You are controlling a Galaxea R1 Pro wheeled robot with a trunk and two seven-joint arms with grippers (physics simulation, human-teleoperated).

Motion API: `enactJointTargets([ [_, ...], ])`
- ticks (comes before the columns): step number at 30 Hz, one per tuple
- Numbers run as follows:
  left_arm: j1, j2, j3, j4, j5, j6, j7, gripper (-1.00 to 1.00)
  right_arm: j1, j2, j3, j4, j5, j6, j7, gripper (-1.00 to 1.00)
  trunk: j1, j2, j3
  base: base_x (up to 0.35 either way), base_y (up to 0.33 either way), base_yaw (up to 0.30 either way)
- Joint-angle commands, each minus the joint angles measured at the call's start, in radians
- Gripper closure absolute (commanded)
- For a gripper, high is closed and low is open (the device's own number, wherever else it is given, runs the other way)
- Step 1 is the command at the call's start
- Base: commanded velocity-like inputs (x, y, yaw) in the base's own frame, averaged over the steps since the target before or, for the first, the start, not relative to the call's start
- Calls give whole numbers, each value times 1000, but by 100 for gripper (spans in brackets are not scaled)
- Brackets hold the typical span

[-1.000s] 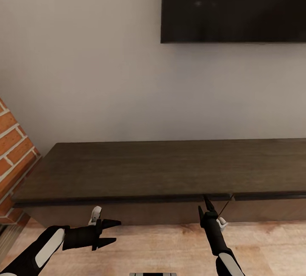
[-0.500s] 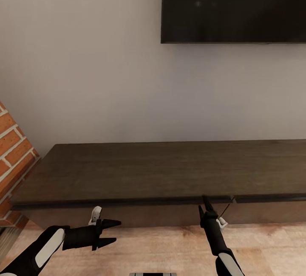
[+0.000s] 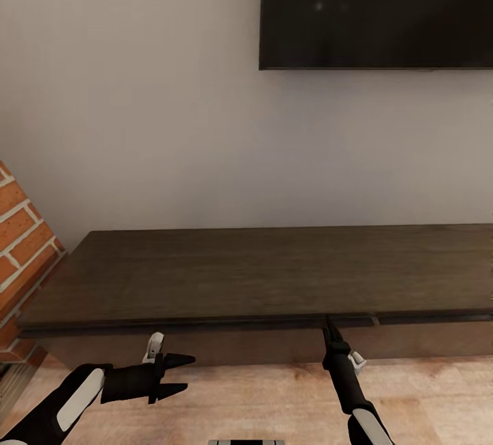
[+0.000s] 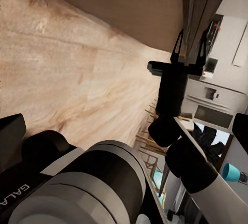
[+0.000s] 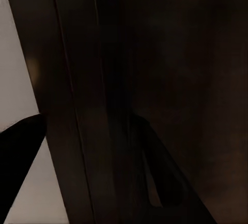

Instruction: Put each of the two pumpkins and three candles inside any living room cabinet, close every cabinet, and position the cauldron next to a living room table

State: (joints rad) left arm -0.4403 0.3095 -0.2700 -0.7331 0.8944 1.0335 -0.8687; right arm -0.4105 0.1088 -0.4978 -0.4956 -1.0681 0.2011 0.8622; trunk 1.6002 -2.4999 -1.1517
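The long low dark-brown cabinet [image 3: 274,267] stands against the wall, and its left drawer front stands slightly out from under the flat top. My right gripper [image 3: 329,327] is open, its tips up at the top edge of the drawer front. In the left wrist view the right gripper [image 4: 192,45] has a finger either side of that edge. The right wrist view is pressed close to the dark wood [image 5: 181,53]. My left gripper [image 3: 186,374] is open and empty, low in front of the cabinet's left part and pointing right. The pumpkins and candles are out of view.
A black television [image 3: 376,10] hangs on the pale wall above the cabinet's right part. A brick wall [image 3: 20,239] closes in at the left, touching the cabinet's end. Pale wood floor [image 3: 260,397] runs in front of the cabinet.
The drawer front by my right gripper sat flush and now stands slightly ajar. The right gripper has turned a little. The left arm has not moved.
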Motion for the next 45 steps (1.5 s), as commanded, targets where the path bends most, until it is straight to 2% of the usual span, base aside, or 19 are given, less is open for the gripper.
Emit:
enactJointTargets([
  [1,0,-1,0,0,0,0,0,-100,-1,0,1,-3,-7,6,29,100,0,0,0,-14,0,0],
  [34,0,-1,0,0,1,-3,0,-100,-1,0,1,-3,-7,6,30,100,0,0,0,-1,0,0],
  [45,0,-1,0,0,2,-3,0,-100,-1,0,1,-3,-7,6,31,100,0,0,0,-84,0,0],
])
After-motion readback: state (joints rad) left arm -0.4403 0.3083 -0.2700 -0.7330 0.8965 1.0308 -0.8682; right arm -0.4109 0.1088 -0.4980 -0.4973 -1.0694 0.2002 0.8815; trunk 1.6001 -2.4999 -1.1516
